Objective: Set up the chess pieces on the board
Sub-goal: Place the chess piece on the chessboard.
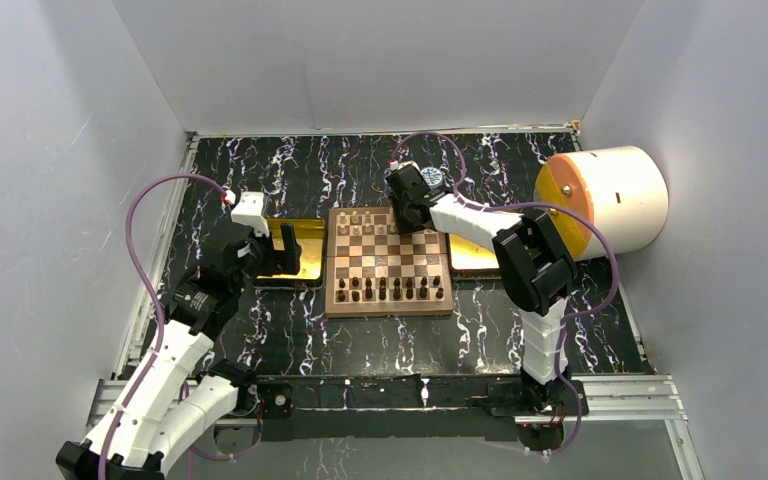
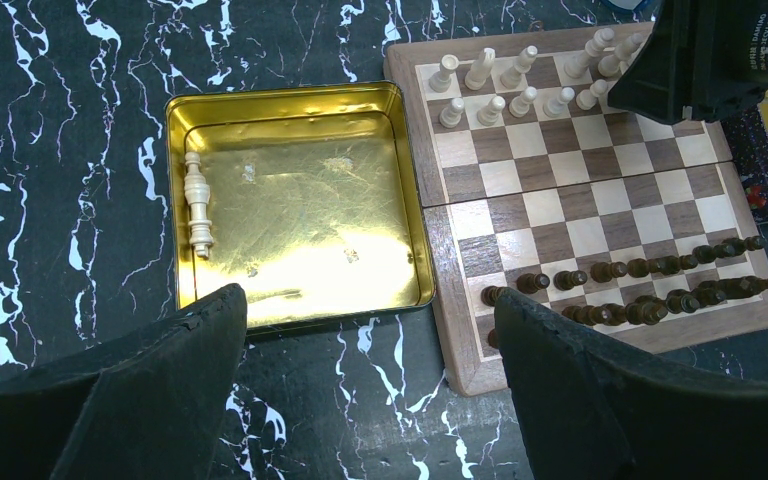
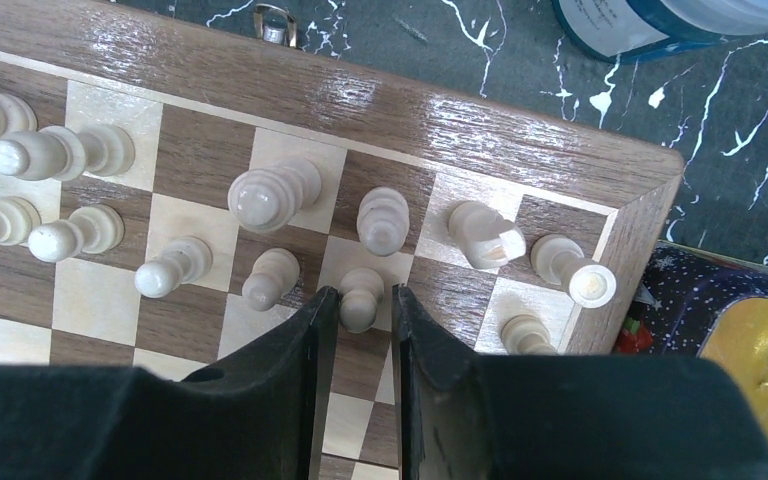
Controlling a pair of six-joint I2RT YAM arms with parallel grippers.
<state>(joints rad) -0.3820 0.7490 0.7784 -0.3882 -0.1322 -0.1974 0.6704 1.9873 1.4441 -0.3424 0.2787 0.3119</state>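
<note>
The board (image 1: 390,310) lies mid-table. Cream chess pieces (image 1: 360,222) stand in its two far rows, also in the left wrist view (image 2: 515,85). In the right wrist view my right gripper (image 3: 363,290) is over the board's far right corner (image 3: 380,100). Its jaws stand on either side of a cream pawn (image 3: 360,300) on its square, with a thin gap showing. Two cream pieces lie flat in the left gold tray (image 2: 290,95). My left gripper (image 2: 370,300) is wide open and empty, above the table at that tray's near edge.
Dark brown pieces (image 1: 390,290) fill the board's two near rows. A second gold tray (image 1: 470,255) lies right of the board, under the right arm. A blue-and-white jar (image 1: 430,177) stands behind the board. A large white cylinder with an orange face (image 1: 600,200) lies far right.
</note>
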